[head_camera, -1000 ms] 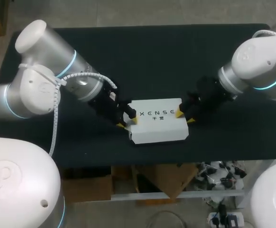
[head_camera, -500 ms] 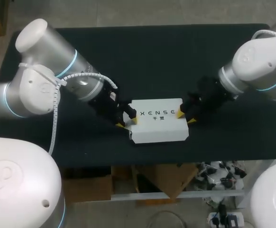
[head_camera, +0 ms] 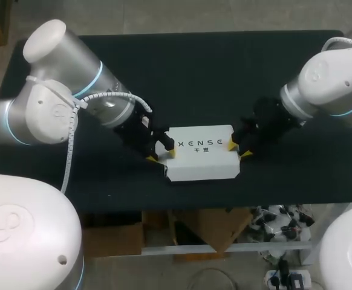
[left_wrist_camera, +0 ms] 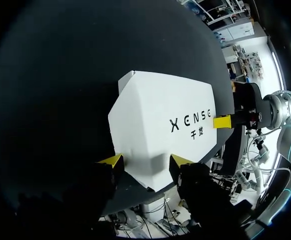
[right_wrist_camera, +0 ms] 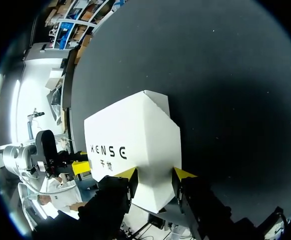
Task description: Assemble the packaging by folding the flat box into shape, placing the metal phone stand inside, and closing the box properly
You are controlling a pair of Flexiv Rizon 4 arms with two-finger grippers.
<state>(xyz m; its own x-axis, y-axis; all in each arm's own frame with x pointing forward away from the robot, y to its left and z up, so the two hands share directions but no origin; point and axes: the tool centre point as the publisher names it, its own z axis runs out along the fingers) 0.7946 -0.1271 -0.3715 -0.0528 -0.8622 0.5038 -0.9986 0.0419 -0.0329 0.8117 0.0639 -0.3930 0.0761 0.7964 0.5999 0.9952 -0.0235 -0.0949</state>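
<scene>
The white box (head_camera: 200,154) with dark print on top stands folded and closed near the table's front edge. The metal phone stand is not visible in any view. My left gripper (head_camera: 162,155) straddles the box's left end. In the left wrist view that gripper (left_wrist_camera: 146,161) is open, with the end of the box (left_wrist_camera: 160,120) between its yellow tips and a thin shadowed gap at one finger. My right gripper (head_camera: 237,149) is at the right end. In its wrist view the right gripper (right_wrist_camera: 156,173) is shut on the box (right_wrist_camera: 130,140), one tip on the printed face and one on the opposite face.
The black table (head_camera: 194,72) stretches bare behind the box and to both sides. Its front edge runs just below the box. The two arms come in low from the left and the right, and each shows across the box in the other's wrist view.
My left gripper's fingers have spread a little at the box's left end, and the left arm's elbow has shifted slightly. The box and the right gripper have stayed put.
</scene>
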